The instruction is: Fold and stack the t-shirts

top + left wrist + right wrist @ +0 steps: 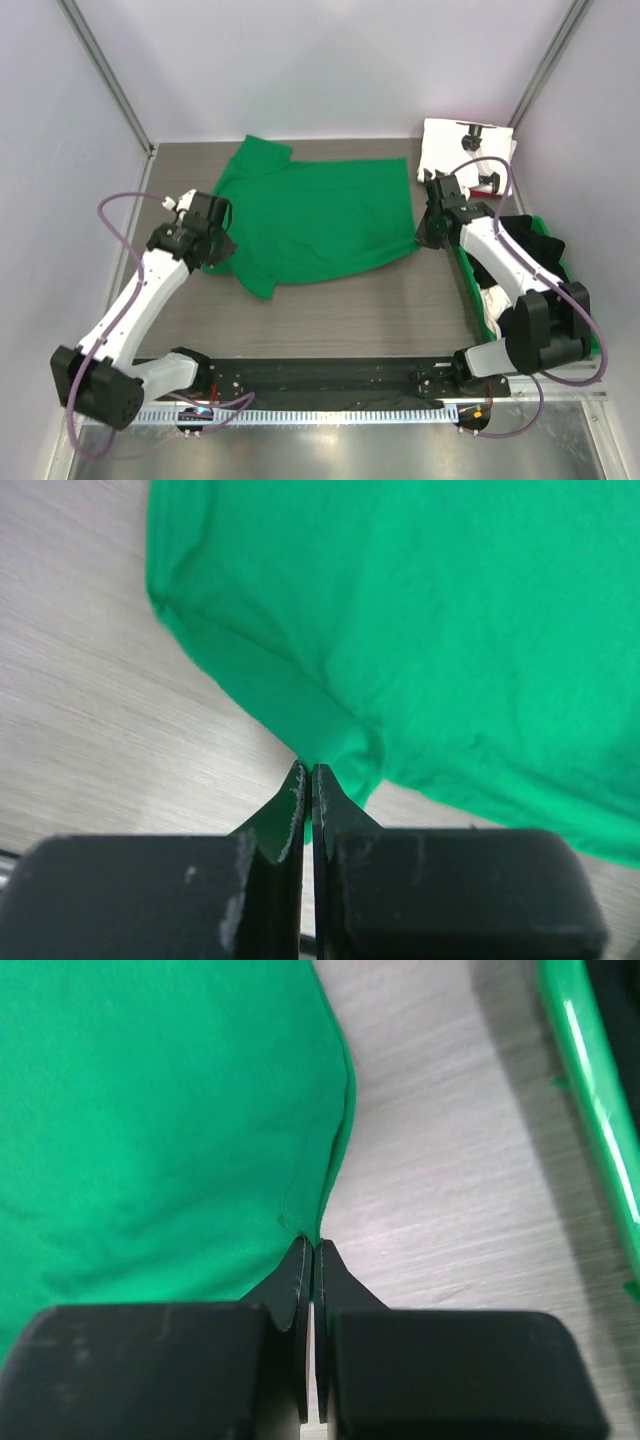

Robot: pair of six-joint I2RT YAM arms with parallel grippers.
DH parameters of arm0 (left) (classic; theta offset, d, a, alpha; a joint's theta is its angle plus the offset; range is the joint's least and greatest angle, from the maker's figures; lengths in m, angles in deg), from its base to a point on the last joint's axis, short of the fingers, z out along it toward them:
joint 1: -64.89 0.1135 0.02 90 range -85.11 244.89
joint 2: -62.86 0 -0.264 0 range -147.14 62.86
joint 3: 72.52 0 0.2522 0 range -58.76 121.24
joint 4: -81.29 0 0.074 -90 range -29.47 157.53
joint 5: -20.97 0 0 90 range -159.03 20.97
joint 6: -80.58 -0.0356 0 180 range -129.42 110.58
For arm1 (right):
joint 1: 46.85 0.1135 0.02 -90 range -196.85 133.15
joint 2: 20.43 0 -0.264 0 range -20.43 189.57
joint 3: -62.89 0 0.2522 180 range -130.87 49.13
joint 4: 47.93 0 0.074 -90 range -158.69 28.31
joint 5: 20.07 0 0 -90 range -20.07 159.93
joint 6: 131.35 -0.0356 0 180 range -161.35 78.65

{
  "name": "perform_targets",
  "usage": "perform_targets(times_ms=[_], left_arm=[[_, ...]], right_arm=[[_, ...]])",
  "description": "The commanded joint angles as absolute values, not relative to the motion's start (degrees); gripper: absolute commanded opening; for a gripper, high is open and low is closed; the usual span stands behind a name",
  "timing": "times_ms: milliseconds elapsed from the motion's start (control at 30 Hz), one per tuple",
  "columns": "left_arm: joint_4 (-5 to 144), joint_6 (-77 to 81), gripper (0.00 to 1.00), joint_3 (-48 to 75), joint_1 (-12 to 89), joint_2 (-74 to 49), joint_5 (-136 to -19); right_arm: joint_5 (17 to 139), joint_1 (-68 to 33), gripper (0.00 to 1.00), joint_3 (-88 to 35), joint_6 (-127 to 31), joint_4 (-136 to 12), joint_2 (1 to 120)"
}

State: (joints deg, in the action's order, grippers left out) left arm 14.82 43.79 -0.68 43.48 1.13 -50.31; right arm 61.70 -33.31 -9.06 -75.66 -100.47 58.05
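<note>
The bright green t-shirt [310,220] is spread out over the wooden table, its front edge lifted by both my grippers, one sleeve toward the back left and one toward the front. My left gripper [217,247] is shut on its left edge by the near sleeve; the left wrist view shows the jaws [309,770] pinching a fold of green cloth [450,630]. My right gripper [431,236] is shut on the shirt's right corner; the right wrist view shows the jaws [313,1245] closed on the hem [150,1110]. A folded white tee with black print [465,150] lies at the back right. Black tees [530,245] are in the bin. A red tee's edge shows under the white tee.
A rigid green plastic bin [474,297] stands along the table's right side under my right arm, with black cloth and some white cloth [497,300] in it; its rim shows in the right wrist view [590,1090]. Walls enclose the back and both sides.
</note>
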Motion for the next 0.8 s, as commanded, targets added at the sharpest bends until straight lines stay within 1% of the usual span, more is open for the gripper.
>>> perform_targets(times_ms=[0, 167, 200, 267, 300, 333, 400, 433, 633, 667, 700, 733, 767], left_arm=[[18.49, 35.77, 0.0, 7.04, 47.82, -6.62, -56.1], [16.92, 29.96, 0.0, 18.39, 52.92, -18.5, -58.57], [16.56, 29.17, 0.0, 22.58, 53.54, -22.52, -58.74], [15.51, 27.06, 0.0, 26.64, 55.12, -26.15, -59.01], [14.98, 26.53, 0.0, 28.67, 55.65, -30.35, -59.1], [14.45, 25.31, 0.0, 32.86, 56.0, -32.21, -59.1], [12.43, 24.07, 0.0, 37.1, 56.8, -36.52, -59.18], [11.29, 23.2, 0.0, 41.48, 57.06, -40.54, -59.18], [5.41, 19.85, 0.0, 58.1, 58.47, -53.66, -59.36], [4.09, 18.8, 0.0, 64.74, 58.47, -58.38, -59.36], [1.55, 18.27, 0.0, 67.77, 58.56, -62.86, -59.45], [0.31, 17.83, 0.0, 71.63, 58.56, -62.91, -59.54], [-0.83, 17.04, 0.0, 77.67, 58.64, -67.69, -59.97]], right_arm=[[61.05, -34.71, 0.01, -15.97, -72.91, -101.59, 62.43], [62.81, -37.35, 0.01, -24.42, -71.06, -102.64, 70.44], [62.98, -37.53, 0.01, -26.96, -70.71, -102.91, 71.84], [63.77, -38.05, 0.01, -29.43, -70.53, -103.26, 75.36], [64.12, -38.23, 0.01, -31.7, -70.44, -103.43, 76.5], [64.48, -38.41, 0.01, -32.86, -70.36, -103.61, 79.04], [65.27, -38.76, 0.01, -36.28, -70.27, -104.14, 81.34], [65.36, -38.85, 0.01, -37.43, -70.18, -104.31, 82.65], [67.38, -40.25, 0.01, -45.69, -69.74, -105.98, 91.1], [67.9, -40.43, 0.01, -46.57, -69.74, -106.42, 92.15], [68.34, -40.69, 0.01, -48.23, -70.09, -106.6, 93.81], [68.52, -40.69, 0.01, -49.12, -70.18, -106.77, 94.7], [68.52, -40.69, 0.01, -50.7, -70.27, -107.04, 95.67]])
